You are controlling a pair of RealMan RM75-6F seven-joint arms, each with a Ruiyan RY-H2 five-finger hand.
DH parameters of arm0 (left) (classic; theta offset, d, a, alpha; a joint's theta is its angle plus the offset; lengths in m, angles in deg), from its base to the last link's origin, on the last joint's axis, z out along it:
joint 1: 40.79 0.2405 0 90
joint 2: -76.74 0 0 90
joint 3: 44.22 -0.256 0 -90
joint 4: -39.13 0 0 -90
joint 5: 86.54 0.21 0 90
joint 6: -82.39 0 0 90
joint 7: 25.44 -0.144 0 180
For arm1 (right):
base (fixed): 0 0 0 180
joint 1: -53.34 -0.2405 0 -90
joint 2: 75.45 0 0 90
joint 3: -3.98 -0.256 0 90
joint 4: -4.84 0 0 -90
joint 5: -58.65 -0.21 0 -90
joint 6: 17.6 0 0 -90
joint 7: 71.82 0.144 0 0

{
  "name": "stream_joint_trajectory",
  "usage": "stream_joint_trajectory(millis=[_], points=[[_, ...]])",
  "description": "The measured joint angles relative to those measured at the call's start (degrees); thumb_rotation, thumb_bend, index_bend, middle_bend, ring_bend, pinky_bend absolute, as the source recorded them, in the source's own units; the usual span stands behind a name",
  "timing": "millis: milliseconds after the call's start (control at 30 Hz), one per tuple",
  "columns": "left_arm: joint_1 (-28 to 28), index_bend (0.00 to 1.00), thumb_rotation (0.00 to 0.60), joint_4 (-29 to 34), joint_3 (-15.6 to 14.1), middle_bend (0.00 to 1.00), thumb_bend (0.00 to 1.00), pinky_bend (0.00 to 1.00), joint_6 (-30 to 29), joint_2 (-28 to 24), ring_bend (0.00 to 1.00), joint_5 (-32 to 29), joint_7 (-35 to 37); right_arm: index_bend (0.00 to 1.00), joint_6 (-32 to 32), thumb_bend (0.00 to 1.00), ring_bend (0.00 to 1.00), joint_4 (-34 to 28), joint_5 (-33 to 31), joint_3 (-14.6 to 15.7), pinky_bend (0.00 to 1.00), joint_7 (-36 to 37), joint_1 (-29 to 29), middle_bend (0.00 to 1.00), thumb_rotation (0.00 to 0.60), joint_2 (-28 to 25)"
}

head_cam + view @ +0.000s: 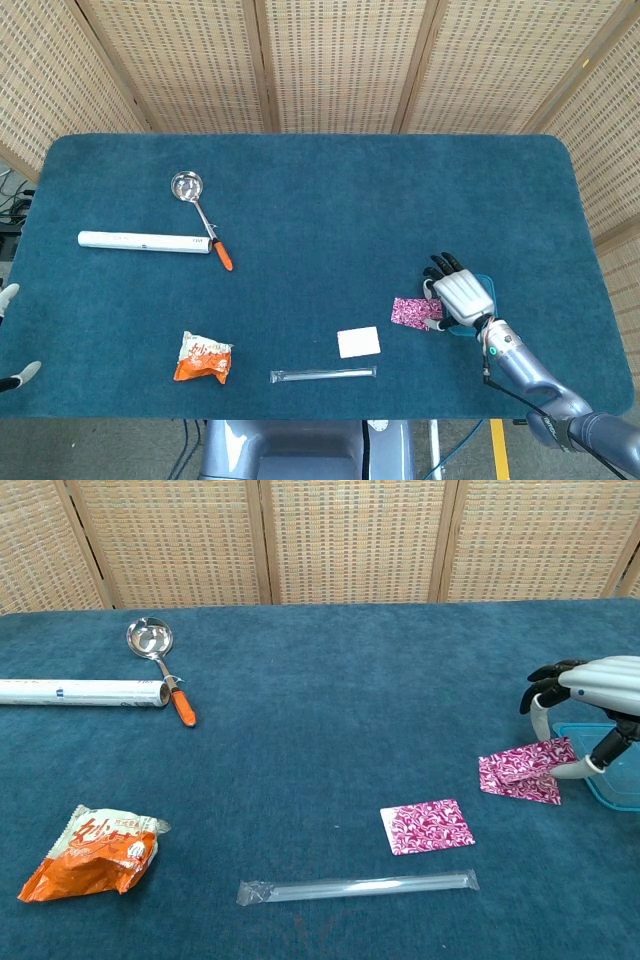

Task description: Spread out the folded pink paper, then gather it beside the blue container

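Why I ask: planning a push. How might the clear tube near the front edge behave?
The clear tube is long, thin and apparently round, so it would likely roll if nudged sideways. It looks light. The carpeted table may damp the roll.

Behind your work surface stands a folding screen of pale woven rattan panels (330, 60) set in light wooden frames (263, 65), and it closes off the whole far side in both views. You see its slats angle outward at the far left and far right from the head camera, so it wraps partly around the table. The table itself is a wide rectangular top with rounded corners, covered in deep teal-blue carpet-like fabric (330, 200). Past its near edge you can make out grey floor (130, 450) with a yellow stripe (498, 450) at the near right. The light is even and soft, with only faint shadows.
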Motion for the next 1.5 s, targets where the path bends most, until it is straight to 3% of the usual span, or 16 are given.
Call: stream_joint_trajectory(millis=[933, 1500], points=[[-0.2, 0.00, 0.600, 0.0, 0.0, 0.00, 0.03, 0.00, 0.2, -0.3, 0.00, 0.1, 0.6, 0.36, 1.1, 0.21, 0.00, -2.9, -2.7, -1.4, 0.00, -4.3, 0.6, 0.17, 0.600, -1.0], [-0.3, 0.00, 0.600, -0.7, 0.1, 0.00, 0.03, 0.00, 0.5, -0.8, 0.00, -0.1, 2.0, 0.36, 0.9, 0.21, 0.00, -15.0, -2.2, -1.1, 0.00, -11.0, 0.2, 0.17, 0.600, -3.6]])
